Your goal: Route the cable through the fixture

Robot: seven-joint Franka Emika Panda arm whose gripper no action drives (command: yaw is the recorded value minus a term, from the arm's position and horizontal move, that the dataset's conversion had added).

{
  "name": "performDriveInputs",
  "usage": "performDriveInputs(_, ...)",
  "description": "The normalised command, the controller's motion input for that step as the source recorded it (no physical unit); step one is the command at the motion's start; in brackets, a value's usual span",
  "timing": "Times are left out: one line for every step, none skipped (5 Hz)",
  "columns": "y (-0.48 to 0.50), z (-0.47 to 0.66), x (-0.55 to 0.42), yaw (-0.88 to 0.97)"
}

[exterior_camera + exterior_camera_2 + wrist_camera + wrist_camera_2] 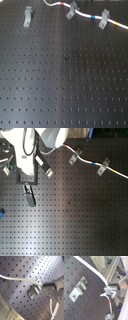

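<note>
White cable [89,16] runs along the far edge of the black perforated desk [65,85] and sits in two of the grey clips [104,18], while the third clip [27,16] at the first exterior view's left is bare. Fingers [110,289] pinch the cable in the second wrist view.

The first exterior view looks steeply down on the black perforated board [65,85], clips along its far edge; the second exterior view looks almost straight down from higher, taking in the arm [30,150] too; both share the cable [92,164] and clips; both wrist views sit close to the board, each framing one clip [34,291].
</note>
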Motion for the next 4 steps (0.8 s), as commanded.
performDriveInputs(0.436, 0.18, -0.290, 0.01)
performDriveInputs(0.707, 0.19, -0.083, 0.03)
performDriveInputs(0.635, 0.18, -0.090, 0.14)
performDriveInputs(0.476, 0.14, -0.081, 0.11)
